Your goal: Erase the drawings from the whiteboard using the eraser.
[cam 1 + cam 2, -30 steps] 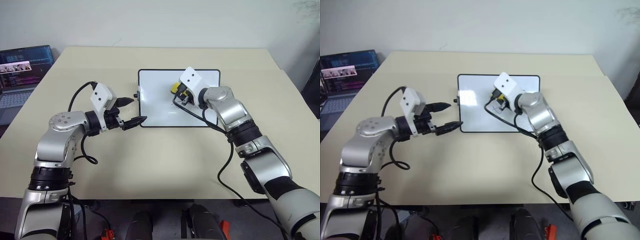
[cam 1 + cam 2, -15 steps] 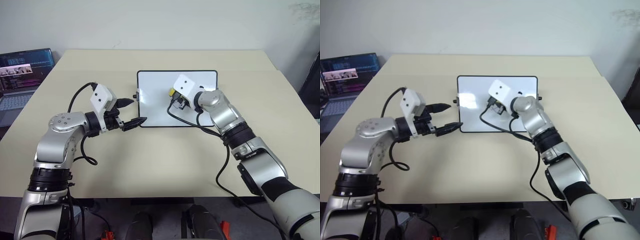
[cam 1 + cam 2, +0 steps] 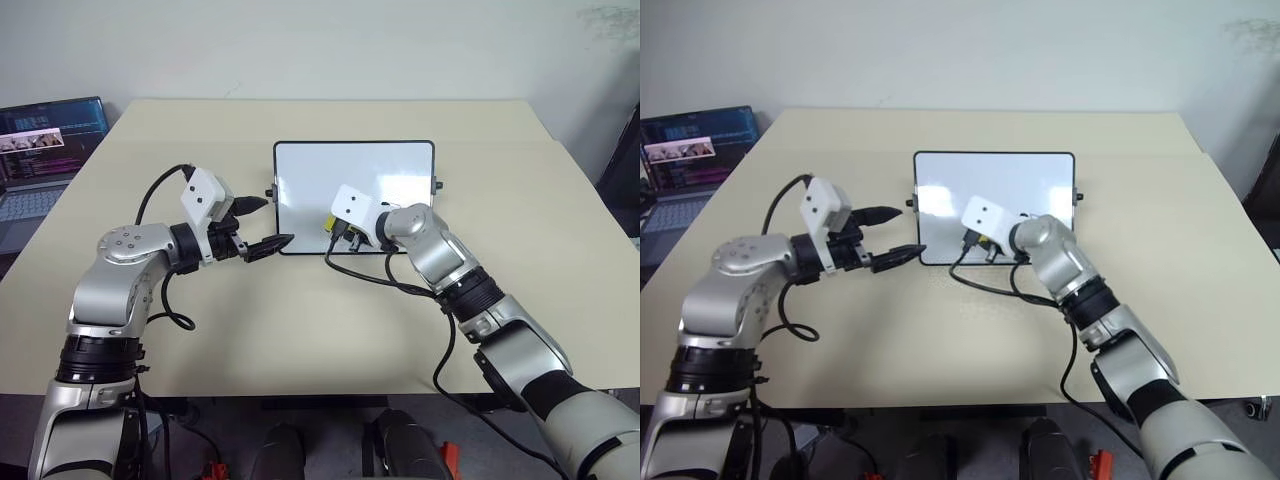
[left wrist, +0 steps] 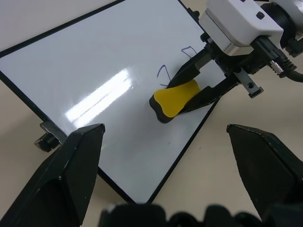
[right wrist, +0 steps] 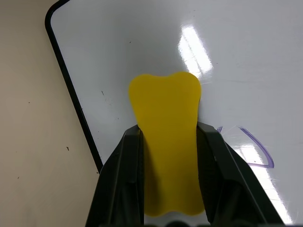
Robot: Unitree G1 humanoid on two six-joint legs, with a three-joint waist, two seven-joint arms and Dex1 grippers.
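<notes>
The whiteboard (image 3: 360, 170) stands tilted at the middle of the table. My right gripper (image 3: 335, 225) is shut on the yellow eraser (image 5: 165, 123), which it holds against the board close to the near edge, towards the left corner. In the left wrist view the eraser (image 4: 176, 99) shows its dark underside on the board. Blue drawings (image 4: 188, 49) remain just beside it, and one outlined shape (image 5: 251, 149) lies next to the right finger. My left gripper (image 3: 272, 222) hovers open at the board's left edge, holding nothing.
A beige table (image 3: 300, 320) carries the board. An open laptop (image 3: 45, 150) stands off the table's far left corner. A black cable loops from my right wrist onto the table near the board's front edge.
My right gripper has carried the eraser from the board's upper middle down and left to its near edge. The left arm has stayed put.
</notes>
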